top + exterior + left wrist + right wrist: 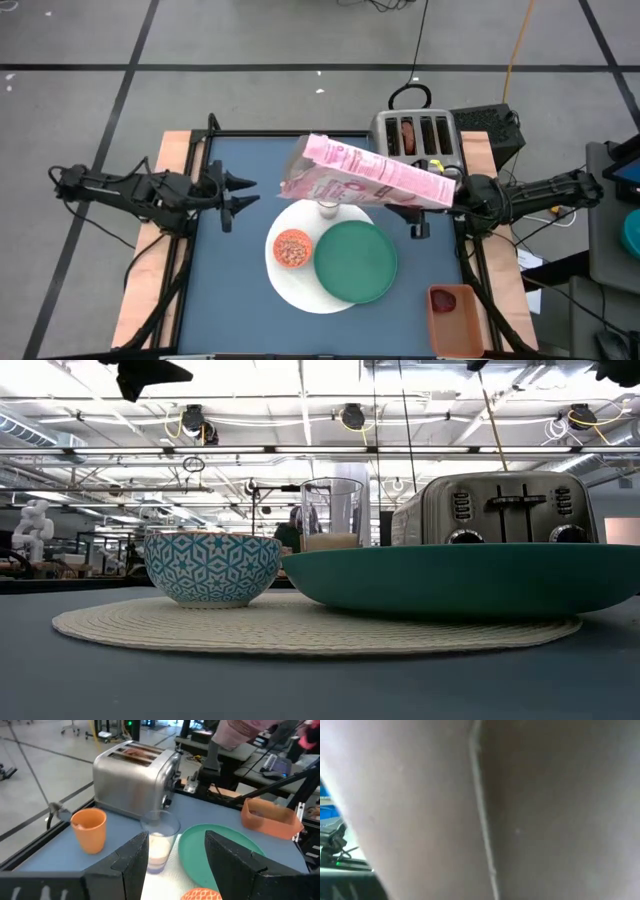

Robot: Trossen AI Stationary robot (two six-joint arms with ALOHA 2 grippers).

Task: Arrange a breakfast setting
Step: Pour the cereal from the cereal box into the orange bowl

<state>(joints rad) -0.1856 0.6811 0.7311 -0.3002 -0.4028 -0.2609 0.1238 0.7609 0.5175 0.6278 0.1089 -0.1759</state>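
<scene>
On the tabletop there is one white placemat point(290, 283), one green plate point(356, 261), one bowl point(293, 248), one glass point(327, 209), one orange cup point(89, 830), one toaster point(415, 133) and one cereal box point(365, 176). The white placemat lies near the middle of the table. The green plate overlaps its right side and the bowl (holding reddish cereal) sits on its left part. The glass stands upright at the white placemat's back rim, with some milk in it. The orange cup stands upright near the toaster, mouth up. The toaster sits at the back right corner.

The right gripper point(452, 192), near the right edge, holds the cereal box by one end above the table. The box's long axis runs left to right, its free end toward the left over the glass. The left gripper point(243, 193) hovers near the left edge, fingers apart and empty, pointing toward the plate.

An orange tray point(455, 318) rests at the front right corner, with one dark red piece point(443, 299) inside.
</scene>
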